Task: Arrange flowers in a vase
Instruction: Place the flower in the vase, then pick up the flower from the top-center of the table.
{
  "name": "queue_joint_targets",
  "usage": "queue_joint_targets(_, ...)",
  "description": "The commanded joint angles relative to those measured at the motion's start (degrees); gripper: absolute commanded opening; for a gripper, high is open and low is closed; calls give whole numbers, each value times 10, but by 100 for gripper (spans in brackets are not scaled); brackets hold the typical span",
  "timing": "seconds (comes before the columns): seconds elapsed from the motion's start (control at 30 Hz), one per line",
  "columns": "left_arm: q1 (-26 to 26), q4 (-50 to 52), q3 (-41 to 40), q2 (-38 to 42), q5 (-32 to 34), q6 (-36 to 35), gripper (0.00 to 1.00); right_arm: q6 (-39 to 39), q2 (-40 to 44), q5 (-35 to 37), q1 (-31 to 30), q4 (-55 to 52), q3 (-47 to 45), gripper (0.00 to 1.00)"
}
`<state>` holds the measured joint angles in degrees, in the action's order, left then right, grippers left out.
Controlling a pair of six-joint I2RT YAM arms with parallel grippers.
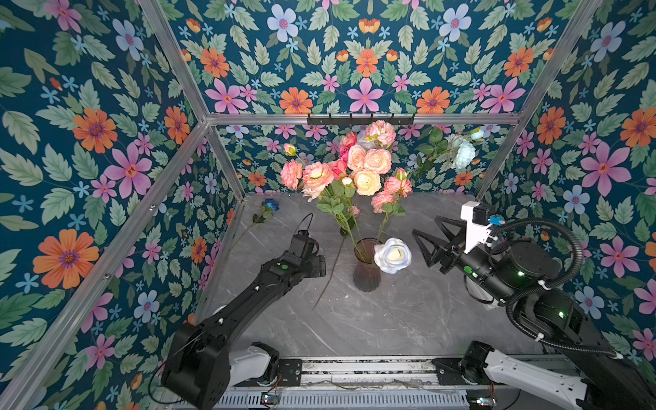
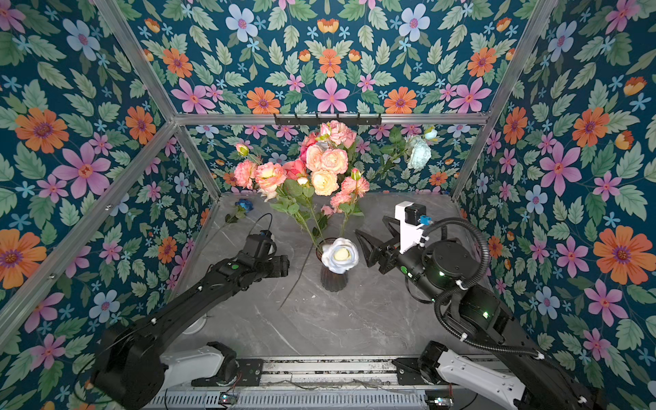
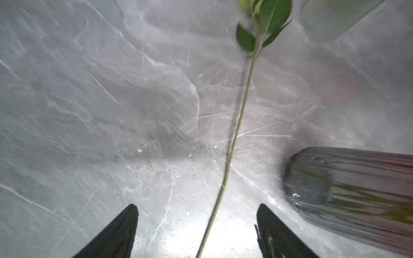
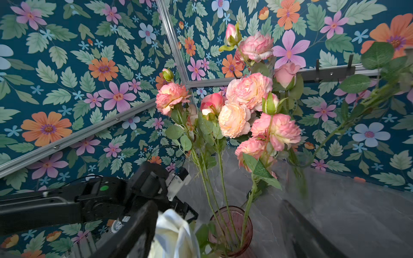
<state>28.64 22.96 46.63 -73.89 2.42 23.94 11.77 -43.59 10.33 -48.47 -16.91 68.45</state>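
Pink and peach flowers [image 1: 367,182] stand bunched in the ribbed glass vase [image 1: 366,278] mid-desk [image 1: 408,319], and both top views have that. Up by the rim sits a white rose [image 1: 392,255], its bloom hiding its own stem from above. Over to the right wrist view: the right jaws are spread wide and holding nothing, with the white rose just beside one side. The bunch's stems plainly run down into the vase. The left jaws? From above they're tucked under the left arm [image 1: 269,280]. The left wrist view shows them wide apart and empty, a thin green stem [image 3: 235,138] passing between them untouched. Only the top views catch the blue rose [image 1: 270,205], lying at the desk's far corner on the left arm's side.
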Motion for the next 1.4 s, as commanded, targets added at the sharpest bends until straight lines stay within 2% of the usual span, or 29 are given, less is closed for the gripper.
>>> queue_joint_targets(0.0, 11, -45, -14, -57, -6, 13, 85, 3, 26, 25, 0, -8, -6, 85)
queue_joint_targets(0.13, 35, -99, -25, -133, 11, 29, 85, -7, 49, 38, 0, -25, -5, 85)
queue_joint_targets(0.33, 63, -162, -23, -166, 42, 30, 88, -12, 68, 44, 0, -43, -6, 85)
queue_joint_targets(0.47, 63, -195, -10, -203, 51, 19, 83, -13, 74, 47, 0, -43, -12, 85)
queue_joint_targets(0.6, 66, -166, 15, -246, 68, 15, 61, -13, 80, 50, 0, -46, -12, 85)
queue_joint_targets(0.7, 66, -135, 17, -258, 88, 21, 39, -12, 88, 53, 0, -45, -16, 85)
queue_joint_targets(0.77, 66, -116, 15, -261, 94, 26, 28, -11, 91, 54, 0, -41, -20, 85)
queue_joint_targets(0.83, 64, -107, 4, -253, 104, 34, 17, -10, 90, 53, 0, -40, -20, 85)
queue_joint_targets(0.9, 59, -97, -9, -239, 120, 46, 0, -10, 87, 48, 0, -36, -21, 85)
queue_joint_targets(1.13, 41, -78, -42, -153, 178, 95, 0, -7, 83, 40, 0, -24, -23, 84)
queue_joint_targets(1.37, 41, -34, -39, 17, 296, 129, 0, 0, 80, 36, 0, -18, -24, 84)
